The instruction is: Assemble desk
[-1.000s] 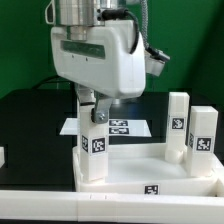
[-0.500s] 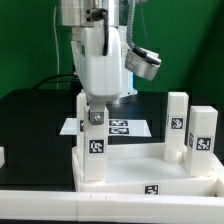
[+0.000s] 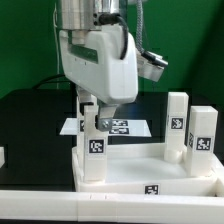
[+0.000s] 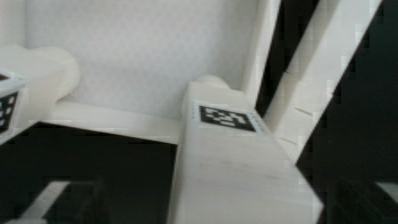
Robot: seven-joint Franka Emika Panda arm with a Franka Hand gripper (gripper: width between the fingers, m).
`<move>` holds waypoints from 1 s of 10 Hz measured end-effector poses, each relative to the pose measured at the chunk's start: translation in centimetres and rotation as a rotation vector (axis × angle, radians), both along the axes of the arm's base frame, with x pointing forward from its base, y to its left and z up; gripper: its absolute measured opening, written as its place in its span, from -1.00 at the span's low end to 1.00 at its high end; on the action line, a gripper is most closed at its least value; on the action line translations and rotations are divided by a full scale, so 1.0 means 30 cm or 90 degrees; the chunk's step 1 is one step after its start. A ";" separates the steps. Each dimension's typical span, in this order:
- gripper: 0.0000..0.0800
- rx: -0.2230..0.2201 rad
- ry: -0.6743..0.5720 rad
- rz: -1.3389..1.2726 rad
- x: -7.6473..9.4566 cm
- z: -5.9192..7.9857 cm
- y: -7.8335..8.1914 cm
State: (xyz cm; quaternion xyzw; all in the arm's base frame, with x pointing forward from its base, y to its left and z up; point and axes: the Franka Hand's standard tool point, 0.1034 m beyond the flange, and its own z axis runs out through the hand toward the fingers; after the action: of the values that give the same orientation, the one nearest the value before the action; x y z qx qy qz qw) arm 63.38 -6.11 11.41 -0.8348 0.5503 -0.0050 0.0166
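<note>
The white tray-like tabletop (image 3: 120, 186) lies upside down, rim up. A white square leg (image 3: 96, 150) with a tag stands upright at its corner on the exterior view's left. My gripper (image 3: 93, 113) reaches down from above and is open around the top of this leg. In the wrist view the leg (image 4: 231, 150) runs between my dark fingers (image 4: 63, 203), with my gripper (image 4: 217, 212) at its near end and the tabletop's inner floor (image 4: 143, 60) beyond. Two more legs (image 3: 178, 125) (image 3: 203, 138) stand on the tabletop's right side.
The marker board (image 3: 125, 127) lies flat on the black table behind the tabletop. A small white part (image 3: 2, 157) sits at the left edge of the exterior view. A white band (image 3: 100, 207) runs across the front.
My wrist and hand have turned about the vertical axis over the left leg, one way and then back. The gripper stays at the leg's top; the other parts have not moved.
</note>
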 end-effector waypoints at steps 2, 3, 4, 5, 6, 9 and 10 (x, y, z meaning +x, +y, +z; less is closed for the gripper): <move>0.62 -0.004 -0.003 0.132 0.000 0.000 -0.001; 0.62 -0.006 -0.005 0.189 0.001 0.001 0.000; 0.62 -0.008 -0.006 0.250 0.001 0.003 0.001; 0.62 -0.010 -0.007 0.313 0.002 0.003 0.004; 0.62 -0.012 -0.008 0.373 0.000 0.001 0.003; 0.62 -0.019 -0.008 0.543 -0.001 -0.003 0.004; 0.62 -0.027 -0.006 0.609 0.000 -0.003 0.008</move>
State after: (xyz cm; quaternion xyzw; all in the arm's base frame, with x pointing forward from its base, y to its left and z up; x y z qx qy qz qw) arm 63.39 -5.88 11.32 -0.9945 0.1042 -0.0115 0.0026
